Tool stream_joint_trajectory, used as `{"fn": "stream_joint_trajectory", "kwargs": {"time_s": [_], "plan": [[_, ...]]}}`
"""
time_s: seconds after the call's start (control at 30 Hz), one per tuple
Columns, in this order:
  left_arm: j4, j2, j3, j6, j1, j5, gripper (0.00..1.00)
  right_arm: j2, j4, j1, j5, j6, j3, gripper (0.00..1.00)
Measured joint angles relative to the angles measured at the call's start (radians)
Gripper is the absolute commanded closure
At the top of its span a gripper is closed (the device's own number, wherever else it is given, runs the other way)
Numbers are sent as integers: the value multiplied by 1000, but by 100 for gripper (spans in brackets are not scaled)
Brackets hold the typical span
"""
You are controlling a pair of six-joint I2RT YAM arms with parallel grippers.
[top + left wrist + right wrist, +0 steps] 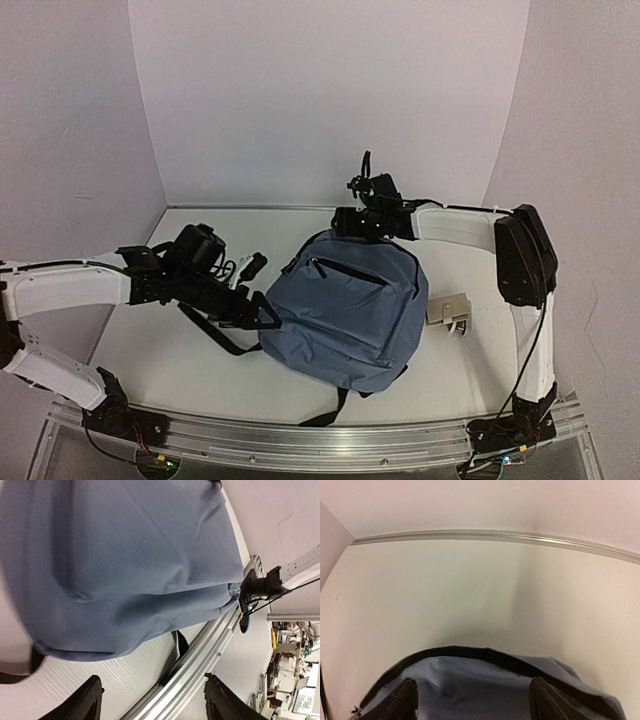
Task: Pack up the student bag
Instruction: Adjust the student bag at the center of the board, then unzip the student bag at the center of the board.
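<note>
Top view: student bag (pixel 345 318) flat, just right of my left gripper (pixel 262 316), just near side of my right gripper (pixel 352 222).
Left wrist: my fingers apart, empty; bag beyond tips.
Right wrist: fingers apart, unclamped; zip edge (pixel 470 653) between tips. Best pinch edge squarely, then lift.

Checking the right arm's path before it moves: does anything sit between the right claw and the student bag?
Nothing visible does. In the right wrist view the right claw, its fingers apart, hangs directly over the student bag at its top edge, with no other thing between them.
</note>
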Motion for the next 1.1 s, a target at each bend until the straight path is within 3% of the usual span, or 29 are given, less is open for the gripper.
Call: {"fn": "stream_joint_trajectory", "kwargs": {"time_s": [0.1, 0.2, 0.33, 0.53, 0.73, 0.83, 0.97, 1.1], "plan": [[-62, -101, 33, -11, 33, -47, 17, -58, -4, 21, -6, 0, -54, 20], [-78, -105, 96, -19, 108, -68, 17, -181, -24, 31, -32, 13, -178, 25], [-40, -18, 144, -25, 212, -84, 17, -360, -43, 42, -77, 35, -305, 34], [44, 231, 247, -28, 219, -30, 17, -549, -21, 142, -142, 90, -402, 45], [107, 355, 289, -28, 216, 60, 23, -494, -20, 248, -174, 128, -430, 49], [114, 381, 311, -26, 211, 85, 27, -435, -28, 258, -170, 137, -430, 51], [116, 413, 345, -21, 199, 100, 41, -374, -42, 258, -139, 141, -424, 60], [122, 453, 374, -10, 180, 121, 44, -332, -56, 258, -104, 138, -395, 63]]}}
